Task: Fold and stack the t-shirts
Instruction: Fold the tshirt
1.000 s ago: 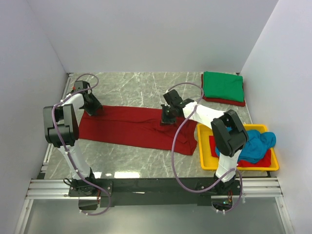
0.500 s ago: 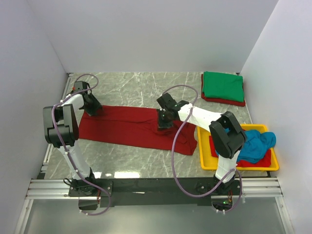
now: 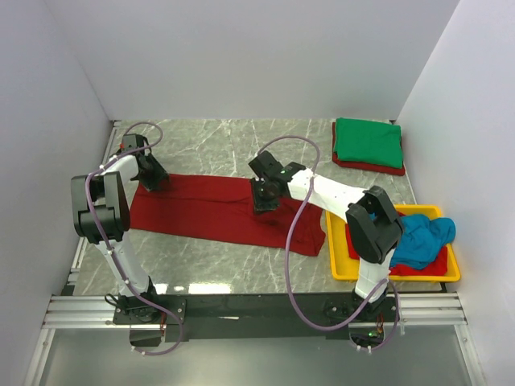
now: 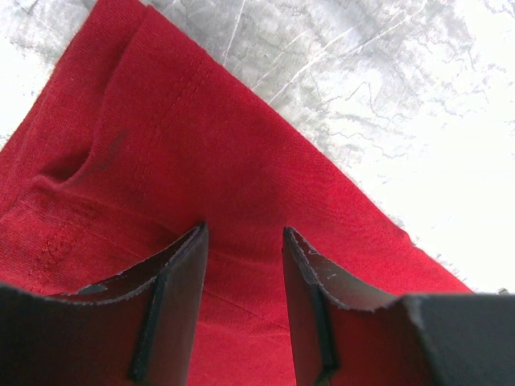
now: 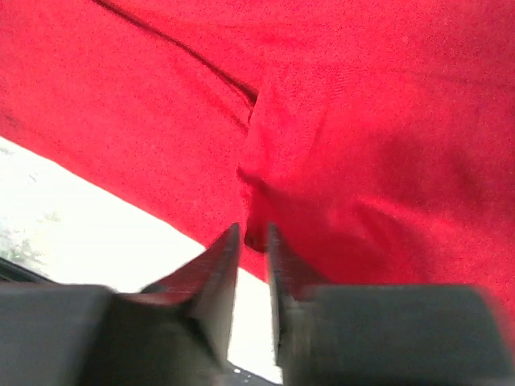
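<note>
A dark red t-shirt [image 3: 201,211] lies as a long strip across the table. My left gripper [image 3: 153,181] rests on its far left corner. In the left wrist view the gripper [image 4: 241,229] has its jaws apart, with flat red cloth [image 4: 201,137] between and beyond them. My right gripper [image 3: 264,199] is over the shirt, a little right of the middle. In the right wrist view it [image 5: 253,227] is slightly open and opening over the tip of a fold of the red cloth [image 5: 362,121]. A folded green t-shirt [image 3: 368,141] lies on a folded dark red one [image 3: 370,168] at the far right.
A yellow tray [image 3: 331,251] at the near right holds a crumpled teal blue t-shirt [image 3: 422,237] over a red one [image 3: 418,270]. White walls close in the table on the left, back and right. The right arm's cable loops over the shirt's right end.
My right gripper has moved left over the shirt and begun to let go of the pinched cloth. The left gripper has not moved.
</note>
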